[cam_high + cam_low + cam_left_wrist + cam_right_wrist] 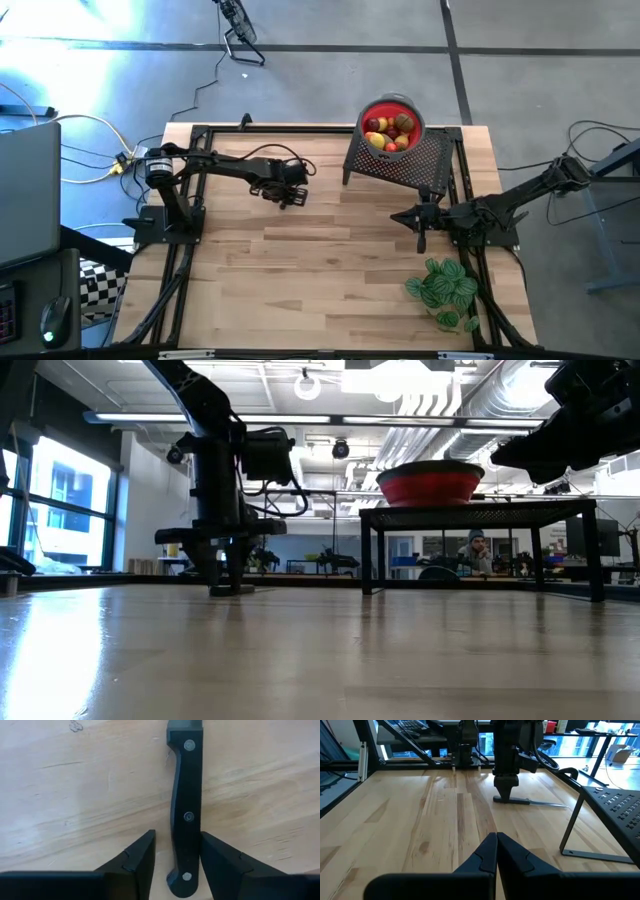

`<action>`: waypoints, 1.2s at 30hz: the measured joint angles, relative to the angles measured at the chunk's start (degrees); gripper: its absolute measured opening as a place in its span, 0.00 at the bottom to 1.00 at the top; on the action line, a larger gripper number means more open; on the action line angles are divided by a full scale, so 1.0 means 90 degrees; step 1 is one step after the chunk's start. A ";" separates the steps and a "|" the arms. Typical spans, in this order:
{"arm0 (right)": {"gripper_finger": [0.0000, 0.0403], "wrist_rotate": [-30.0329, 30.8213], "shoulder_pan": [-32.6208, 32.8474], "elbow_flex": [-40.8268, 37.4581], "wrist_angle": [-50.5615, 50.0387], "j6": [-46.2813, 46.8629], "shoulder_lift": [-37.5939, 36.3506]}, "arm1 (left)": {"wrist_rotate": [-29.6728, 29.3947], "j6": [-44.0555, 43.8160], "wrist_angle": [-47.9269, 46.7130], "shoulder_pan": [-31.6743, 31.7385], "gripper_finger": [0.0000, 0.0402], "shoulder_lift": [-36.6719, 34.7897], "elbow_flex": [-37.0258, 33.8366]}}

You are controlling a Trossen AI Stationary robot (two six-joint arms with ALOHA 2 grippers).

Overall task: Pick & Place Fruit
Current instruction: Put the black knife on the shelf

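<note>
**Left arm down at the table, right arm waiting**

The left gripper (177, 857) points straight down near the table's (300, 270) far left part, fingers partly apart around a knife handle (186, 810). The right gripper (496, 851) waits near the right edge, fingers pressed together.

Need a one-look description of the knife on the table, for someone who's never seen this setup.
On the light wooden table, look under the left gripper, left of the raised black perforated stand carrying the red bowl of fruit. The knife lies flat between the gripper's fingers: black riveted handle, thin blade, the only flat dark thing there.
</note>
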 joint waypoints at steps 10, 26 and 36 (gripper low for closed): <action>0.01 -0.0001 0.0001 0.0000 0.0001 -0.0001 0.0000 | 0.0002 0.0056 -0.0056 0.0000 0.25 0.0000 0.0000; 0.01 -0.0001 0.0002 0.0000 0.0002 -0.0001 0.0000 | 0.0097 0.0245 -0.0049 0.0000 0.16 -0.0002 0.0005; 0.01 -0.0002 0.0002 0.0000 0.0002 -0.0002 0.0000 | 0.0187 0.0694 0.0193 -0.0015 0.16 -0.0280 -0.0002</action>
